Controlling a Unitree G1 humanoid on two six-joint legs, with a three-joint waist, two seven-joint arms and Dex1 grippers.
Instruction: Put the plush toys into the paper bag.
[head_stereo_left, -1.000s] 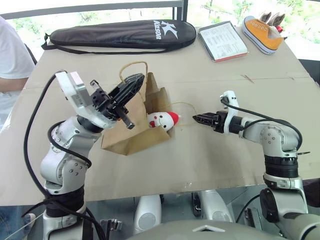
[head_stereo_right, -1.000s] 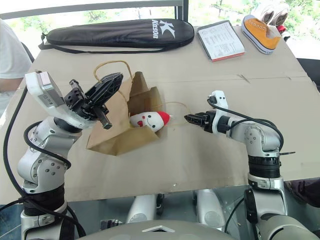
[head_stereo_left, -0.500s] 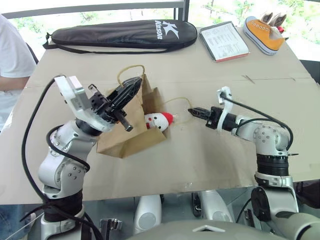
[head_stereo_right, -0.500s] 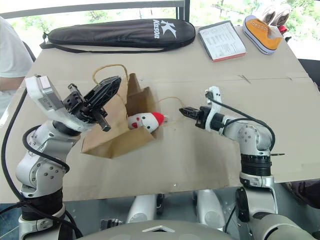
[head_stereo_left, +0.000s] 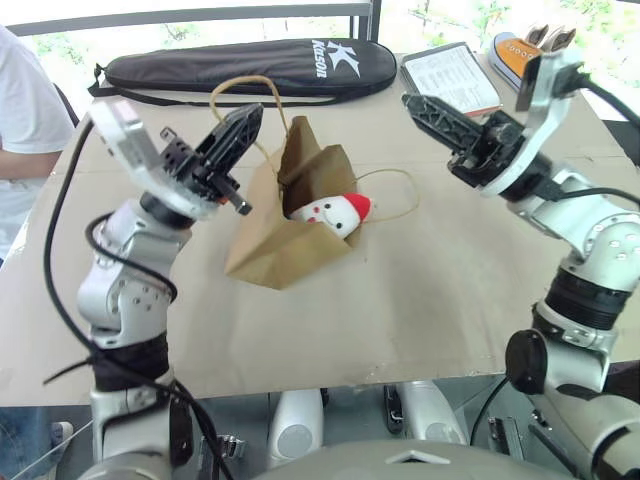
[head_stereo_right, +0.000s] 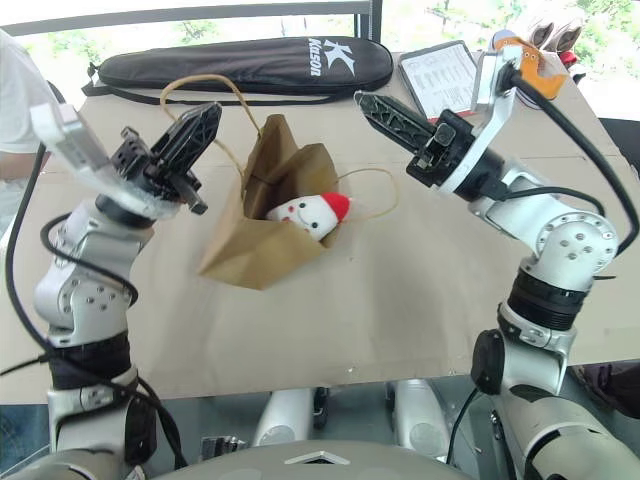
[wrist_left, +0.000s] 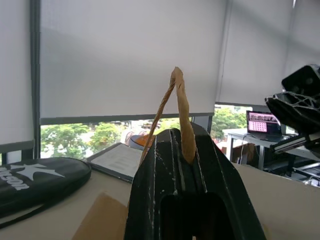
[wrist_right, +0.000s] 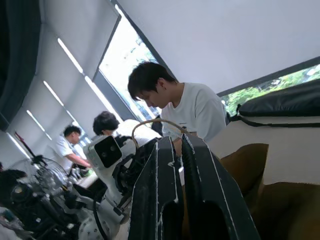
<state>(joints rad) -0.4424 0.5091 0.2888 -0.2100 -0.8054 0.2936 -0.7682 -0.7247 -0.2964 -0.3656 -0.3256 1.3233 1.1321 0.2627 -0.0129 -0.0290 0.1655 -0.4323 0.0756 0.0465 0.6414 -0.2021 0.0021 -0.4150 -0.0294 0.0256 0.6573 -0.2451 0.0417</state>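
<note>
The brown paper bag (head_stereo_left: 268, 252) lies tilted on the table with its mouth held up and open. A white plush toy with a red end (head_stereo_left: 336, 212) sits in that mouth, its face outward. My left gripper (head_stereo_left: 250, 114) is raised left of the bag and shut on one twisted loop handle (wrist_left: 180, 100). The bag's other handle (head_stereo_right: 372, 170) hangs loose beside the toy. High above the table, right of the bag, my right gripper (head_stereo_left: 411, 100) is shut with nothing seen between its fingers (wrist_right: 194, 165).
A long black racket case (head_stereo_left: 240, 65) lies along the table's far edge. A booklet (head_stereo_left: 450, 78) and an orange sneaker (head_stereo_left: 512, 55) sit at the far right, partly behind my right arm. A person in a white shirt (head_stereo_left: 20, 110) sits at the left.
My right gripper has shut and risen from table level beside the loose handle to well above the table. The left gripper lifted its handle a little, raising the bag's mouth.
</note>
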